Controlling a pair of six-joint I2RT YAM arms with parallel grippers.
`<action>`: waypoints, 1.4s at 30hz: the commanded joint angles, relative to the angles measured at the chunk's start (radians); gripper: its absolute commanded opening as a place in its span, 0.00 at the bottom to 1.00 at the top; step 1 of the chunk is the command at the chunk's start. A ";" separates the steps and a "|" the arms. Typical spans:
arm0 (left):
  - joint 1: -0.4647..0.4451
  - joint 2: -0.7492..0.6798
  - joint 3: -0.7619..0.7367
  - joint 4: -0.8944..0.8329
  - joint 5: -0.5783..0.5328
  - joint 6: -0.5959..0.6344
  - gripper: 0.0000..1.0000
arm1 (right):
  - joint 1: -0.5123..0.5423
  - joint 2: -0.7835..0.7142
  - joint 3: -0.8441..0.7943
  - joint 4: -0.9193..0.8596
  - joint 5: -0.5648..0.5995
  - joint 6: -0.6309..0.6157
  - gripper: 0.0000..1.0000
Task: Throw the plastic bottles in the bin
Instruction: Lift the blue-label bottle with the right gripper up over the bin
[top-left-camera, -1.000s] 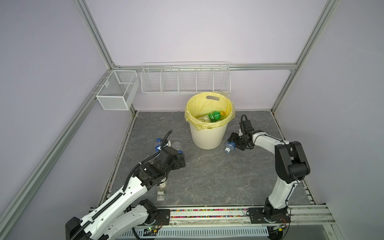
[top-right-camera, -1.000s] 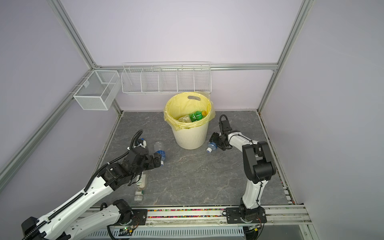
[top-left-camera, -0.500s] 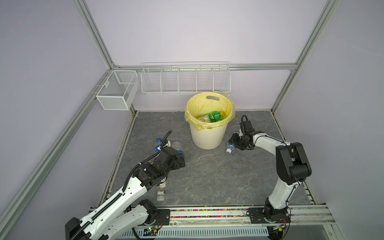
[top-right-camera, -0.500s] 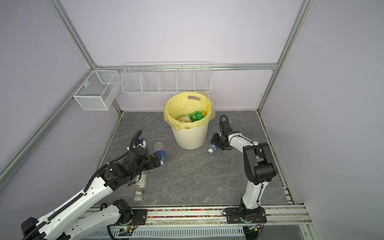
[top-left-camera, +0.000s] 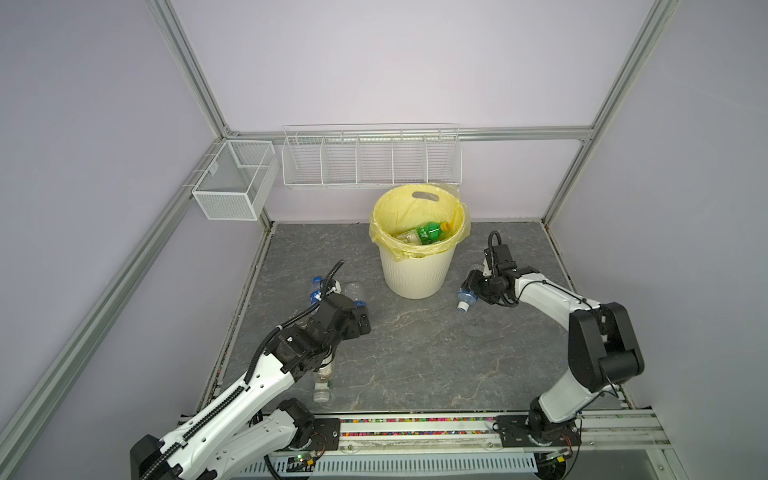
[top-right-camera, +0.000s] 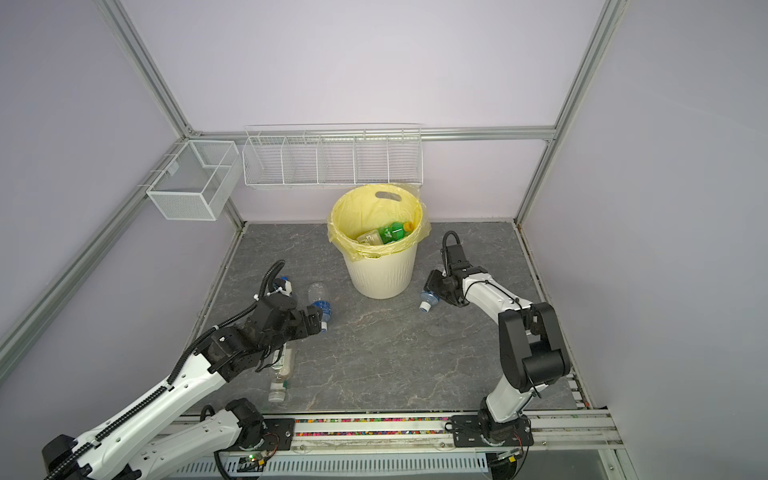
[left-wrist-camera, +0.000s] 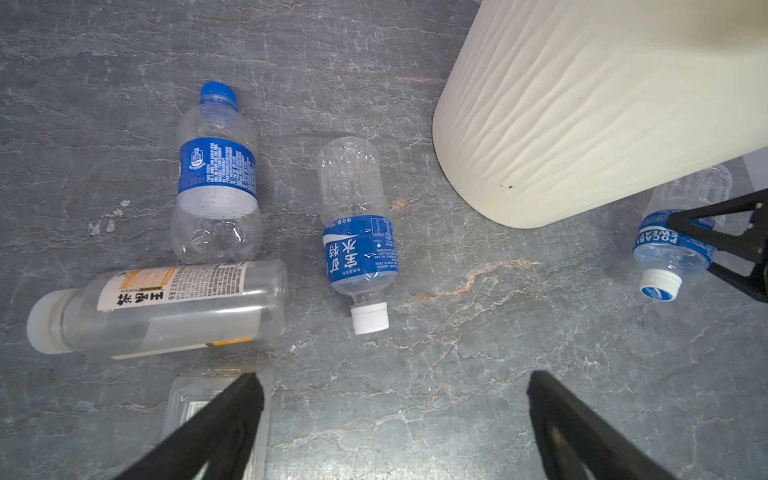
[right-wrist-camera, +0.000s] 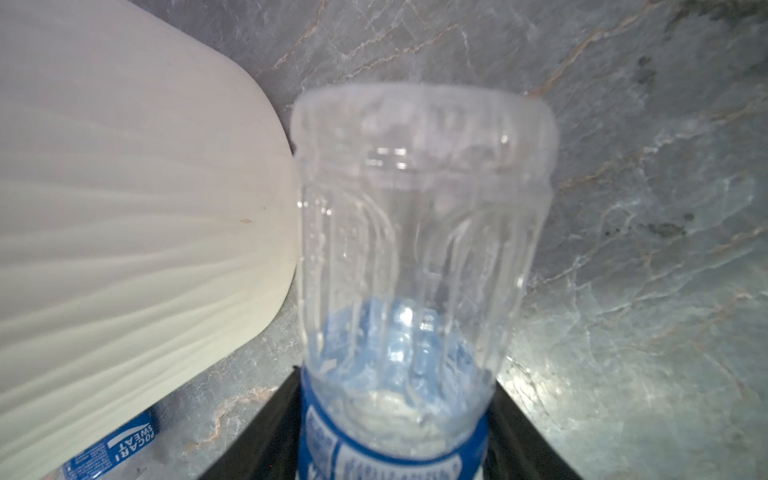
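Observation:
The cream ribbed bin (top-left-camera: 415, 270) (top-right-camera: 380, 274) (left-wrist-camera: 582, 104) (right-wrist-camera: 124, 208), lined in yellow, holds a green bottle (top-left-camera: 430, 232) (top-right-camera: 392, 232) and clear ones. My right gripper (top-left-camera: 471, 286) (top-right-camera: 434, 286) (right-wrist-camera: 397, 376) is shut on a clear blue-label bottle (top-left-camera: 465, 297) (top-right-camera: 428, 299) (left-wrist-camera: 677, 245) (right-wrist-camera: 415, 249), low beside the bin's right. My left gripper (top-left-camera: 361, 320) (top-right-camera: 316, 320) (left-wrist-camera: 392, 380) hangs open over bare floor. Beyond it lie a blue-capped bottle (left-wrist-camera: 216, 174), a white-capped blue-label bottle (left-wrist-camera: 359, 232) (top-right-camera: 318, 297) and a white-label bottle (left-wrist-camera: 166, 307).
Another clear bottle (top-left-camera: 322, 378) (top-right-camera: 280, 374) lies under the left arm near the front rail. Two white wire baskets (top-left-camera: 370, 158) (top-left-camera: 232, 187) hang on the back and left walls. Aluminium posts frame the grey floor.
The right gripper's jaws still hold the blue-label bottle beside the bin. The left arm has stayed where it was.

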 joint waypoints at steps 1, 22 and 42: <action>0.003 -0.001 0.001 -0.004 -0.013 -0.014 0.99 | 0.005 -0.061 -0.030 -0.028 0.016 -0.021 0.62; 0.004 0.007 -0.004 0.023 0.015 -0.038 0.99 | 0.011 -0.379 -0.017 -0.130 -0.010 -0.027 0.62; 0.003 0.000 -0.023 0.033 0.019 -0.062 0.99 | 0.048 -0.591 0.079 -0.142 -0.019 -0.027 0.65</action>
